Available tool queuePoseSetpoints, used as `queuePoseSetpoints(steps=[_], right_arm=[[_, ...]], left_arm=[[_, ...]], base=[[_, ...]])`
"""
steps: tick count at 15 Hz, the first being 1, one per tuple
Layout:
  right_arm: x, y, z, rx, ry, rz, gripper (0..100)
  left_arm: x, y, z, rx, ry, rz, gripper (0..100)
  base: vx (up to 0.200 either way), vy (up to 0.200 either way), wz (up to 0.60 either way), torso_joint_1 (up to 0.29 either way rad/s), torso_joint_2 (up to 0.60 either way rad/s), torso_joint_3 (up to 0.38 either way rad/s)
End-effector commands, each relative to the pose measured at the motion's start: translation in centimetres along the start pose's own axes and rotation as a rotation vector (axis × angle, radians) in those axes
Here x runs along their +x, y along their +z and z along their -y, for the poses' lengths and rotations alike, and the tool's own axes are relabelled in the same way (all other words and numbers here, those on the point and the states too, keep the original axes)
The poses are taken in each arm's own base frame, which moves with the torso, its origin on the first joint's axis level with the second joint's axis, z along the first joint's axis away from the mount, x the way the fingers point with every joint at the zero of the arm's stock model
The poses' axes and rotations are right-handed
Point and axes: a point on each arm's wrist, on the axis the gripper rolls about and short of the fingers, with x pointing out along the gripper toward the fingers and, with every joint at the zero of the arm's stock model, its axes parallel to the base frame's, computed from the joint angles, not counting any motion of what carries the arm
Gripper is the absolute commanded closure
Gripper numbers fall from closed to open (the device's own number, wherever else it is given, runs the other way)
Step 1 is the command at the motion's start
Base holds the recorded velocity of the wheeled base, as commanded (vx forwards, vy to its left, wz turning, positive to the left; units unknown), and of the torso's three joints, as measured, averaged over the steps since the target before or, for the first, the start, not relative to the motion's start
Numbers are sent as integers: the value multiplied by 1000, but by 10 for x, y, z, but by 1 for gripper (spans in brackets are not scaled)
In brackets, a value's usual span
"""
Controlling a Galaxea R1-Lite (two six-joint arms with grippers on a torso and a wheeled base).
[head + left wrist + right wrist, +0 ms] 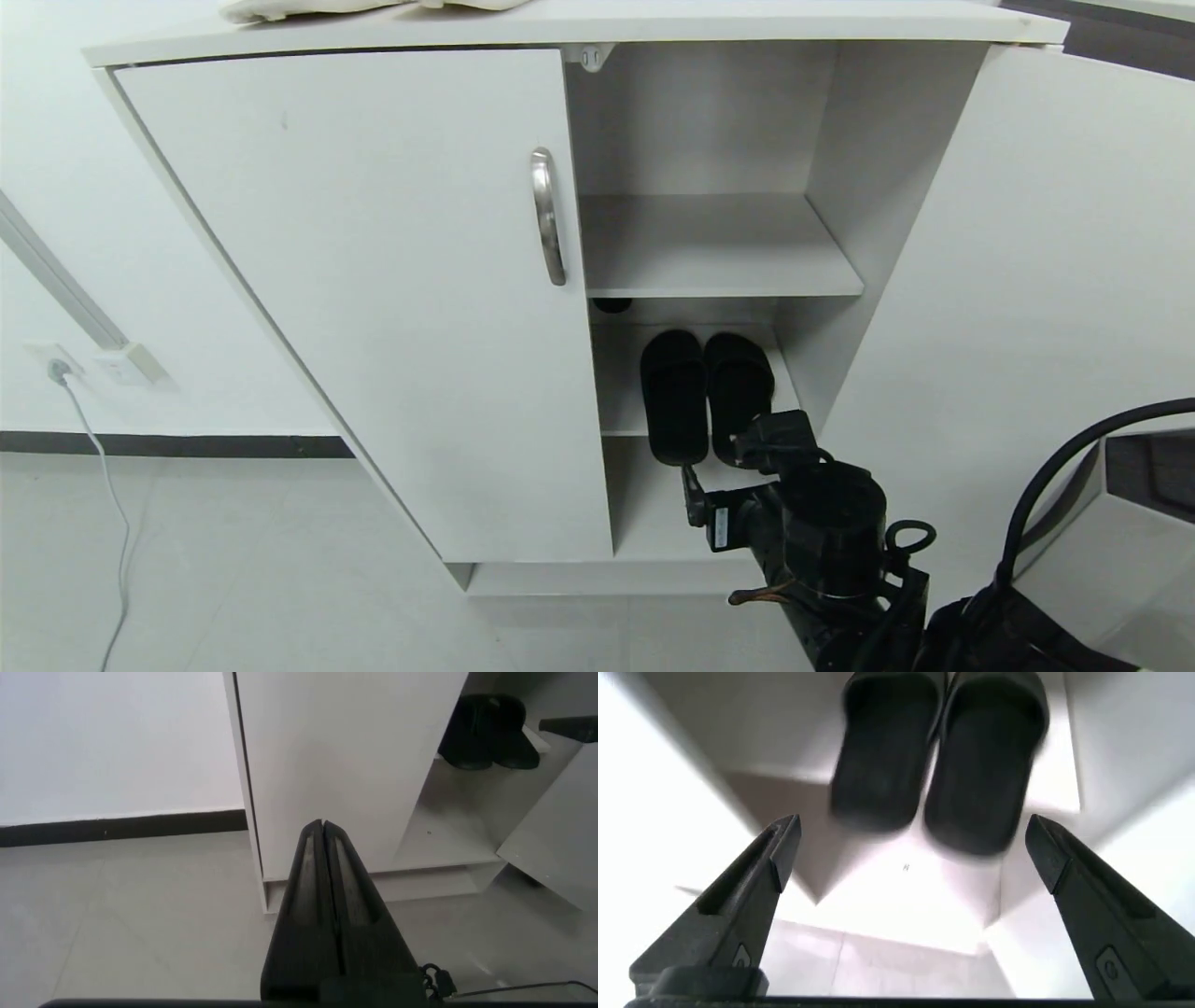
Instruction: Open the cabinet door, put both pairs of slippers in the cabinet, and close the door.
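Right door (1055, 280) of the cabinet (878, 187) is swung wide open at 3 o'clock. The left door (373, 280) is shut, its metal handle (548, 217) upright along the inner edge. One pair of black slippers (705, 392) sits side by side on the middle shelf (616, 392), heels poking over its front edge, with the upper shelf (709, 247) above them.

My right jaws are spread wide, just short of those heels and touching nothing, the slippers at 12 o'clock from them. My left jaws are pressed together, empty, pointing at the foot of the shut door above the pale tiled floor (233, 560).

A cream cloth (308, 7) lies on the cabinet's top surface. At 9 o'clock is a white wall (56, 140) with a dark baseboard (168, 444) and a socket (58, 366) whose cable (112, 504) trails down to the floor.
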Motion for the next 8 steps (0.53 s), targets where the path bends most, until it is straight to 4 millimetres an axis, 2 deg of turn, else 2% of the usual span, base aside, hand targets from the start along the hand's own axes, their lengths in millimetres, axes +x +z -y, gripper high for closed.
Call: queuePoseSetpoints(steps=[1,8], right_arm=[[2,-4,0,-7,-4,-9,0],[2,-1,1,10,-2,17,0]], left_arm=[[0,0,0,-2,3,0,100],[0,0,0,0,0,2,100]], base=[[0,0,0,0,0,0],[0,0,0,0,0,0]])
